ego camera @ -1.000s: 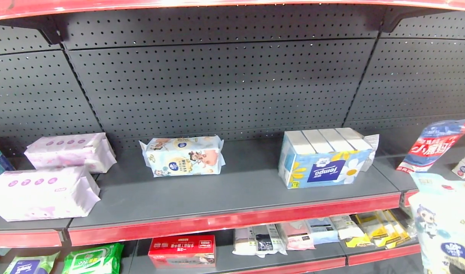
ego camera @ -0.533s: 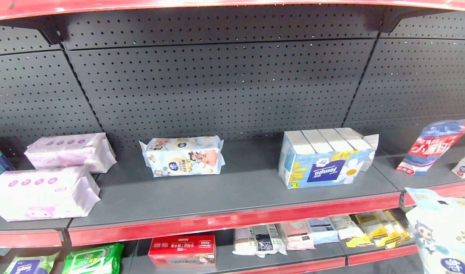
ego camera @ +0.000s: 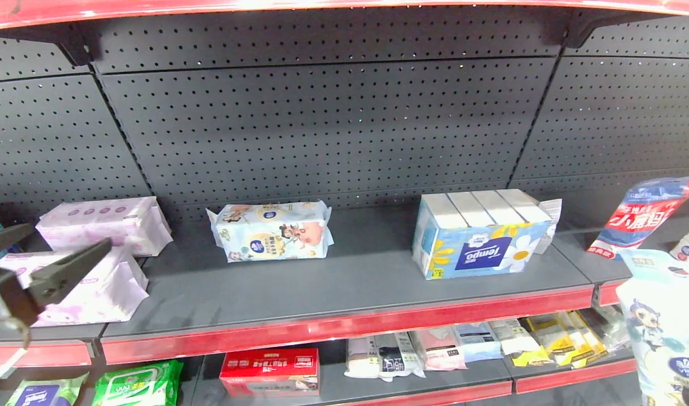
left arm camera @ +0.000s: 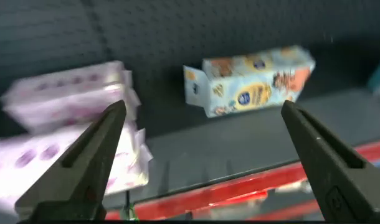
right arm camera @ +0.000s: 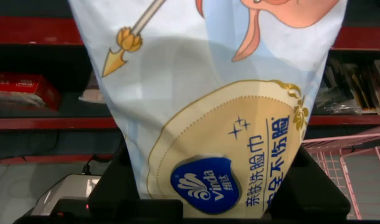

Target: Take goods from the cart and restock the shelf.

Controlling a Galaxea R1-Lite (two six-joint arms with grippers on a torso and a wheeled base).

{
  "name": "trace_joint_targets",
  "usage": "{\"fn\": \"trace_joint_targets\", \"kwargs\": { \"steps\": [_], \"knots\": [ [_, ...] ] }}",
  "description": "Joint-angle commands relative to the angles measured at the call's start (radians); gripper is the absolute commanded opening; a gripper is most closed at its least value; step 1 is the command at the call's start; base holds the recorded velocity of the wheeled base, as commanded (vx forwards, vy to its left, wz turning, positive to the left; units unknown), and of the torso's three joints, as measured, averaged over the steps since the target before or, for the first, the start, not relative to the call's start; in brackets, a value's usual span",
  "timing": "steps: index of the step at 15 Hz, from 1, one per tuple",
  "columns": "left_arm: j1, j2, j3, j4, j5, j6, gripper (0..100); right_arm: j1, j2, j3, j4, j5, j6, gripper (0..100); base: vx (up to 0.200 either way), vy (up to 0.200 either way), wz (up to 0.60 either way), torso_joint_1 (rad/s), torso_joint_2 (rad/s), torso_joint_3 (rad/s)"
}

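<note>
Now the left gripper [left arm camera: 202,107], fingers spread wide and empty, has swung in front of the pink soft tissue packs [ego camera: 104,225] at the left end of the grey metal shelf [ego camera: 350,282]. The pale-blue cartoon-printed soft pack [ego camera: 660,332], clamped in the right gripper [right arm camera: 218,183], has dipped and risen again. It hangs off the shelf's right front, not yet placed, so stocking seems imminent. The pack's lower end is cut off, and it hides most of the right fingers.

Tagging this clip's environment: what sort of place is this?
Likely a shop aisle: pegboard-backed shelf with red edge strips, wrapped tissue packs spaced along it, more packaged goods on the tier below.
</note>
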Motion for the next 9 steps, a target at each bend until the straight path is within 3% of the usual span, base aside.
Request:
{"fn": "trace_joint_targets", "kwargs": {
  "steps": [1, 4, 6, 8, 9],
  "knots": [
    [0.043, 0.341, -0.074, -0.048, -0.14, 0.113, 100, 0.002, 0.001, -0.007, 0.0, 0.0, -0.003, 0, 0.0, 0.0, 0.0, 0.0, 0.0, 0.0],
    [0.057, 0.521, -0.108, -0.055, -0.338, 0.262, 100, 0.0, 0.015, -0.036, 0.009, -0.006, -0.031, 0, 0.0, 0.0, 0.0, 0.0, 0.0, 0.0],
    [0.07, 0.628, -0.15, -0.059, -0.393, 0.358, 100, -0.004, 0.023, -0.039, 0.009, -0.01, -0.048, 0, 0.0, 0.0, 0.0, 0.0, 0.0, 0.0],
    [0.117, 0.757, -0.243, -0.091, -0.439, 0.481, 100, -0.006, 0.029, -0.037, 0.009, -0.01, -0.059, 0, 0.0, 0.0, 0.0, 0.0, 0.0, 0.0],
    [0.122, 0.777, -0.259, -0.094, -0.451, 0.503, 100, -0.006, 0.03, -0.037, 0.009, -0.011, -0.06, 0, 0.0, 0.0, 0.0, 0.0, 0.0, 0.0]
  ]
}}
